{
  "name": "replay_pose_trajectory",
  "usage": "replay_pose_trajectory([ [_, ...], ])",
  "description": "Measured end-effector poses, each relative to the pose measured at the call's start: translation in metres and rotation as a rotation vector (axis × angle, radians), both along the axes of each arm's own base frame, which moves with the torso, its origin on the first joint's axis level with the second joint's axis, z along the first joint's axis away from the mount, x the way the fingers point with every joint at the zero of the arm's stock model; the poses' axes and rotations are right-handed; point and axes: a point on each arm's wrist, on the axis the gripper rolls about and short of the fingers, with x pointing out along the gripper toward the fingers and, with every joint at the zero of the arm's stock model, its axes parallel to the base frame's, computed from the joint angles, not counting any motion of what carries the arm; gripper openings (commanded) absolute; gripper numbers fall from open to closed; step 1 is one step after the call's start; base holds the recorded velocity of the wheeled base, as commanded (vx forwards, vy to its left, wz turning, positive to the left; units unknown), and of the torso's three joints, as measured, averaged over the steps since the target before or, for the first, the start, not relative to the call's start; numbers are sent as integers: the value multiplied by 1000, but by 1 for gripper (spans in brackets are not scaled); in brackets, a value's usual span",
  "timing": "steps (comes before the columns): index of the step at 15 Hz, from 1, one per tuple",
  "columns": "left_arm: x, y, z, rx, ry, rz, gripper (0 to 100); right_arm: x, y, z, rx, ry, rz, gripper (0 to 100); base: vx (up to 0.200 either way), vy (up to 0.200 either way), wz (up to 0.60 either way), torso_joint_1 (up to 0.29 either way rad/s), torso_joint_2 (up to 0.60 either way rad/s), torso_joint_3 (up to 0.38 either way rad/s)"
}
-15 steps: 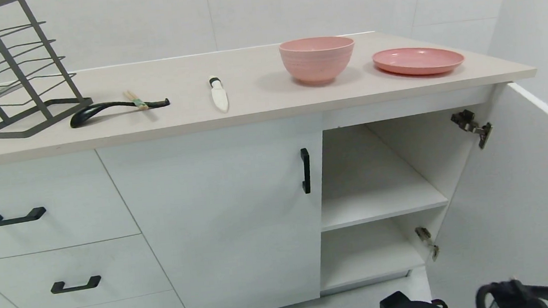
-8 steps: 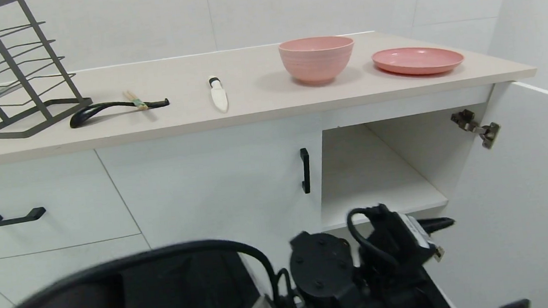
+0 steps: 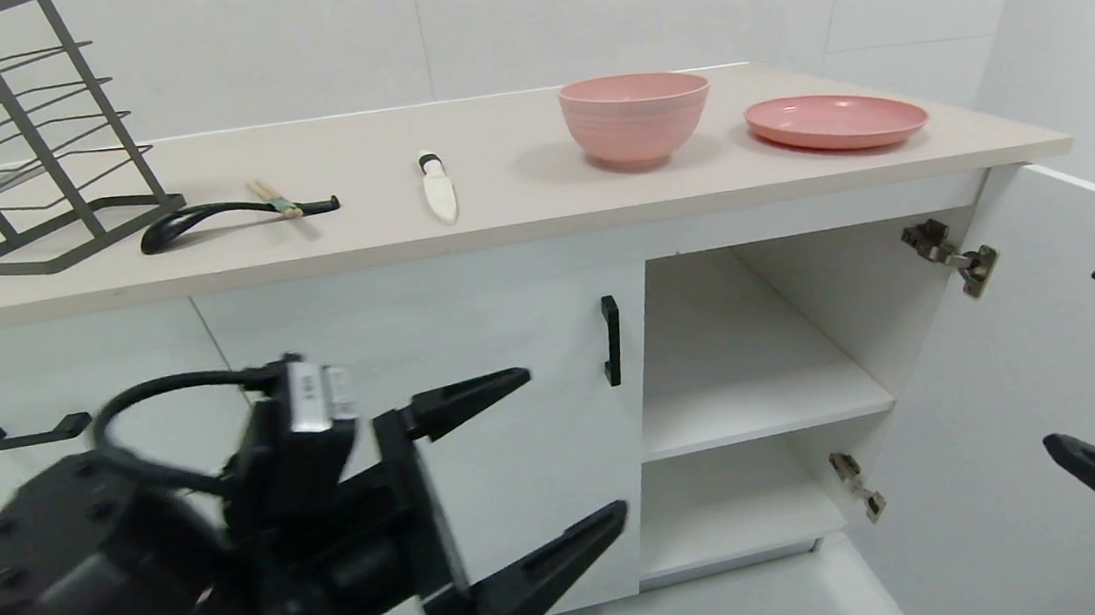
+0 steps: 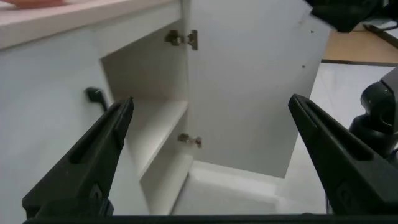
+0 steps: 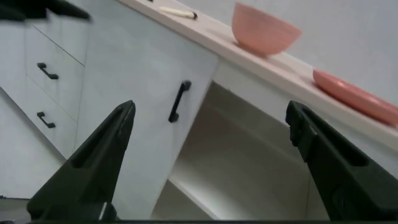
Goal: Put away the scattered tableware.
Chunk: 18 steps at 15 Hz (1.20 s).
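Left gripper [image 3: 576,442]: mine, fingers spread wide with nothing between them. It hangs below and to the left of the pink bowl [image 3: 636,118], in front of the shut door [image 3: 440,438].
Right gripper [image 3: 1073,357]: mine too, just as wide apart and holding nothing. It is below and to the right of the bowl.
Cabinet [image 3: 100,461]: white, carrying the bowl on its top. Its open compartment [image 3: 747,399], with a shelf across it, lies right under the bowl.
Counter [image 3: 519,220]: pale beige. The bowl stands on it toward its right end.
Open door [image 3: 971,528]: swung out, below and to the right of the bowl, behind my right gripper.
Rack [image 3: 114,235]: dark wire, far to the left of the bowl.
Plate [image 3: 836,119]: pink, flat on the counter, near the bowl on its right, not touching it.
Pink bowl: upright.
Ladle [image 3: 161,234]: black, lying well to the left of the bowl, nearer the rack.
Knife [image 3: 438,192]: white with a dark band, left of the bowl, between it and the ladle.
Chopsticks [image 3: 274,199]: a pale pair well left of the bowl, crossing the ladle's handle.
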Motion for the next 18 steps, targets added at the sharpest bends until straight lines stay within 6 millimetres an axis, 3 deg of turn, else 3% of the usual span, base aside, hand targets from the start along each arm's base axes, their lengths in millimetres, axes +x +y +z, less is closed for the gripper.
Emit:
replay_pose_trajectory([
  [5,-70,88,32,-134,-108,197,100,-7,-13,-22,1,113,-132,100,0,0,0,0,0,0],
  [9,-117,132,21,-117,-86,386,100,-22,-17,-27,2,147,-177,100,0,0,0,0,0,0],
  [14,-176,157,-3,-117,-128,618,100,-54,-16,-32,5,135,-207,100,0,0,0,0,0,0],
  [18,-185,157,-17,-121,-148,825,100,-79,-16,-45,11,156,-264,100,0,0,0,0,0,0],
])
